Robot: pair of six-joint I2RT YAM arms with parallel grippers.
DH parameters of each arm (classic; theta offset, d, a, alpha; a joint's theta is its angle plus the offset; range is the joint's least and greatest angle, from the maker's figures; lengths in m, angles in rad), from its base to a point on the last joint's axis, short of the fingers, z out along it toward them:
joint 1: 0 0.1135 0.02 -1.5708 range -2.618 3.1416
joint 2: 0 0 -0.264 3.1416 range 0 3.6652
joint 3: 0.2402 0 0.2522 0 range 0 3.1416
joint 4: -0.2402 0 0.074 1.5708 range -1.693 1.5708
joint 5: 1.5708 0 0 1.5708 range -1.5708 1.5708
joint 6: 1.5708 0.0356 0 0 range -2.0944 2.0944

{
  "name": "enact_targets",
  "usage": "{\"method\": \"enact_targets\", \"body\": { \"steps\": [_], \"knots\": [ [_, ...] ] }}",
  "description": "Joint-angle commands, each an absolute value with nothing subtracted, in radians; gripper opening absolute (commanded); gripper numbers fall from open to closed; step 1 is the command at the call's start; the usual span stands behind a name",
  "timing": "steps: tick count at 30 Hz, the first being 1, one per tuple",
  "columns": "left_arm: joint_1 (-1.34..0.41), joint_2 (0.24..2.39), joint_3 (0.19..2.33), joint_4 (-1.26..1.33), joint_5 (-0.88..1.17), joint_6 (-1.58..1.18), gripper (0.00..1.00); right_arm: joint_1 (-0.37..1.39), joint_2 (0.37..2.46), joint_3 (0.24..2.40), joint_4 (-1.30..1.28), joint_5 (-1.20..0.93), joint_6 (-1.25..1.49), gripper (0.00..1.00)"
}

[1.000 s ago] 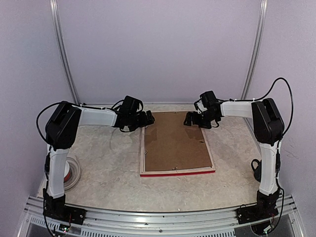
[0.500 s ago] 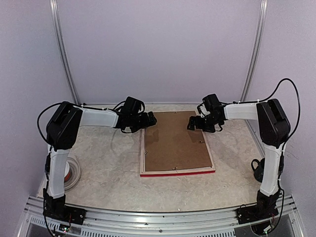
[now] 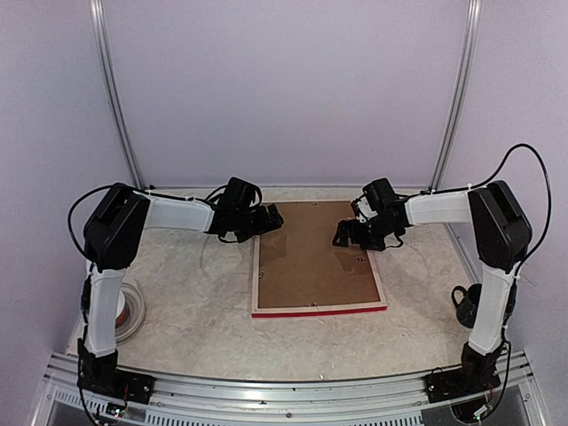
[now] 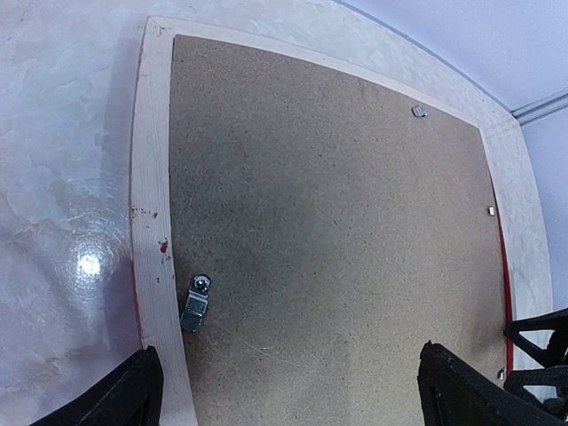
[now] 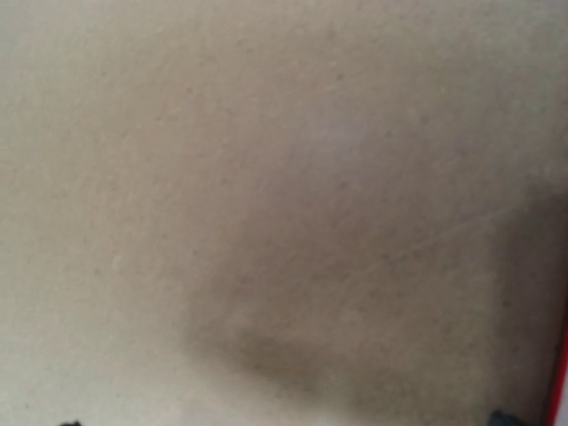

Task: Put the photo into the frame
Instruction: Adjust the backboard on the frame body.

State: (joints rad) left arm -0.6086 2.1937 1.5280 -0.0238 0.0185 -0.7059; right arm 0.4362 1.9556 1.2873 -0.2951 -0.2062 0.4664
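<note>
**A:** Starting at the far left, we see a white coil (image 3: 133, 311) lying on the marbled table (image 3: 195, 302) beside the left arm's base.

**B:** Moving inward, the left gripper (image 3: 271, 217) hangs over the far left corner of the frame (image 3: 256, 275). On its wrist camera we see both fingers (image 4: 133, 399) set wide apart with nothing between them.

**A:** The frame lies flat and face down in the middle of the table, between the two arms. Its pale wood rear faces up, and a strip of red front shows along the near edge.

**B:** The brown backing board (image 3: 311, 257) sits inside it. We spot a small metal clip (image 4: 195, 302) on the wood at the board's edge.

**A:** Further right, the right gripper (image 3: 344, 235) is low over the right side of that board.

**B:** Its own camera gives us only a blurred brown surface with a red sliver at the edge. The left wrist view catches its prongs spread, holding nothing. We cannot tell whether it touches the board.

**A:** At the far right, a small dark object (image 3: 463, 302) sits beside the right arm. We cannot make out what it is.
</note>
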Motion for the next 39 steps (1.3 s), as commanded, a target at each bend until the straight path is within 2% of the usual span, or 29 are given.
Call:
{"method": "enact_targets", "body": {
  "steps": [1,7,15,27,34,39],
  "knots": [
    [-0.617,2.202,1.517,-0.008,0.026,-0.709,0.99,0.448,1.912,1.283,-0.313,-0.199,0.478,0.99],
    [-0.612,2.172,1.541,-0.008,0.019,-0.683,0.99,0.448,1.885,1.311,-0.344,-0.170,0.464,0.99],
    [-0.604,2.183,1.678,-0.008,0.042,-0.579,0.99,0.449,1.862,1.322,-0.369,-0.136,0.455,0.99],
    [-0.554,2.378,1.937,0.089,0.195,-0.530,0.99,0.459,1.809,1.303,-0.385,-0.120,0.463,0.99],
    [-0.535,2.476,1.966,0.227,0.295,-0.583,0.99,0.465,1.795,1.287,-0.380,-0.120,0.475,0.99],
    [-0.531,2.502,1.967,0.252,0.261,-0.595,0.99,0.471,1.795,1.281,-0.375,-0.123,0.480,0.99]
  ]
}}
